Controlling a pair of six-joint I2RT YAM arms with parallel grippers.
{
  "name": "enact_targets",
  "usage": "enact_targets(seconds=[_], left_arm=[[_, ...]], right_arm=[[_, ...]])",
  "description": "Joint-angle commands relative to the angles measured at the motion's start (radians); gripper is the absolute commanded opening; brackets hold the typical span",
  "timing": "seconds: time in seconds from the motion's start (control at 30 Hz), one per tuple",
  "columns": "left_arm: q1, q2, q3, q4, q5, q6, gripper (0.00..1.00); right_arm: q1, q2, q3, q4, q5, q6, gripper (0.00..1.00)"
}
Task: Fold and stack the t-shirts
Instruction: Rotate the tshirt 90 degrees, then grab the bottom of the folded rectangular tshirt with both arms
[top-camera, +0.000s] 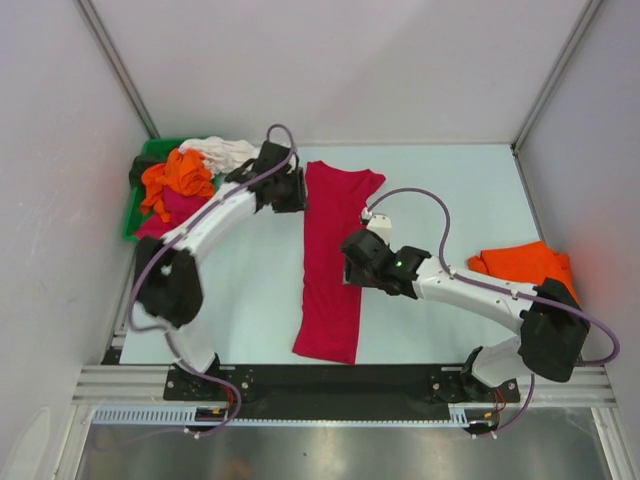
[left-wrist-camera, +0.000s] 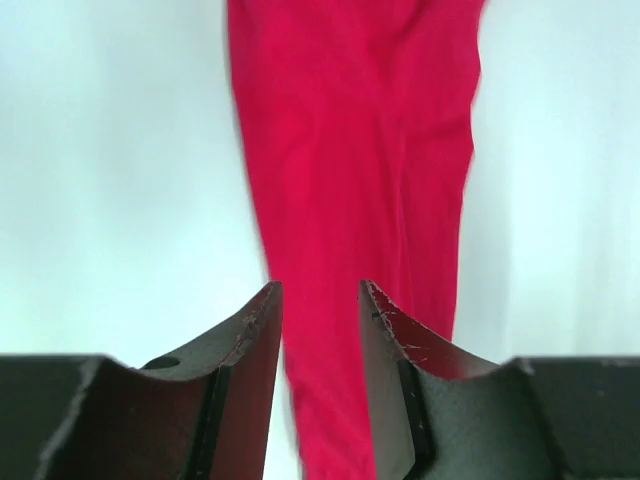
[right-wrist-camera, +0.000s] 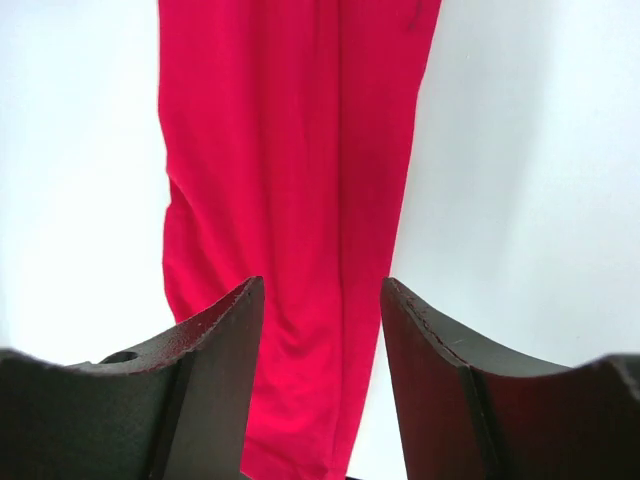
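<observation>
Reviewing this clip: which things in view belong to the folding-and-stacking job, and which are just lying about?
Part of the job:
- red t-shirt, laid out as a long strip mid-table
- orange t-shirt, at the right
- heap of t-shirts, at the far left

Just there:
- green bin under the heap
- table

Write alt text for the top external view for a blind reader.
A crimson t-shirt lies as a narrow strip at centre, with the left gripper and right gripper at its edges. Other shirts heap in a green bin at left; an orange shirt lies right.
</observation>
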Motion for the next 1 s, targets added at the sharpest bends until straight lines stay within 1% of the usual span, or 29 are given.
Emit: enact_targets(seconds=[0.0,0.07,0.13,0.2,0.23,0.3,0.4,0.53,0.57,0.6,0.67,0.7,0.73,0.83,0.97], left_arm=[[-0.044,-0.232,-0.344,0.129,-0.059,-0.048,0.41],[-0.065,-0.317,-0.442,0.155,-0.065,-0.079,0.4],[-0.107,-0.358,-0.552,0.193,-0.062,-0.098,0.4],[-0.145,-0.403,-0.6,0.215,-0.092,-0.124,0.38],[-0.186,-0.412,-0.629,0.218,-0.102,-0.131,0.38],[-0.241,-0.447,-0.647,0.221,-0.141,-0.148,0.38],[-0.275,-0.486,-0.658,0.221,-0.151,-0.171,0.38],[-0.306,-0.515,-0.681,0.22,-0.151,-0.184,0.38],[-0.314,-0.513,-0.689,0.218,-0.154,-0.188,0.37],[-0.325,-0.512,-0.706,0.214,-0.156,-0.193,0.36],[-0.334,-0.509,-0.73,0.213,-0.151,-0.214,0.34],[-0.348,-0.507,-0.753,0.213,-0.149,-0.22,0.33],[-0.352,-0.51,-0.766,0.217,-0.143,-0.226,0.33],[-0.384,-0.506,-0.801,0.236,-0.129,-0.239,0.32],[-0.418,-0.455,-0.801,0.238,-0.113,-0.24,0.31]], right_arm=[[0.002,-0.044,-0.077,-0.009,0.026,-0.019,0.55],[0.002,-0.044,-0.108,0.009,0.021,0.001,0.54],[-0.003,-0.029,-0.129,0.041,0.023,0.002,0.54],[-0.032,-0.009,-0.117,0.06,0.009,-0.008,0.52],[-0.049,0.014,-0.088,0.074,0.001,-0.016,0.52],[-0.101,0.034,-0.05,0.089,-0.017,-0.053,0.5],[-0.17,0.091,0.045,0.11,-0.043,-0.111,0.5],[-0.245,0.215,0.153,0.132,-0.1,-0.16,0.47],[-0.257,0.281,0.177,0.137,-0.114,-0.166,0.46],[-0.274,0.31,0.215,0.138,-0.132,-0.171,0.42],[-0.285,0.387,0.251,0.143,-0.152,-0.176,0.36],[-0.287,0.411,0.275,0.156,-0.178,-0.177,0.31],[-0.287,0.431,0.288,0.16,-0.186,-0.179,0.3],[-0.291,0.508,0.329,0.163,-0.198,-0.182,0.26],[-0.305,0.583,0.371,0.149,-0.206,-0.177,0.22]])
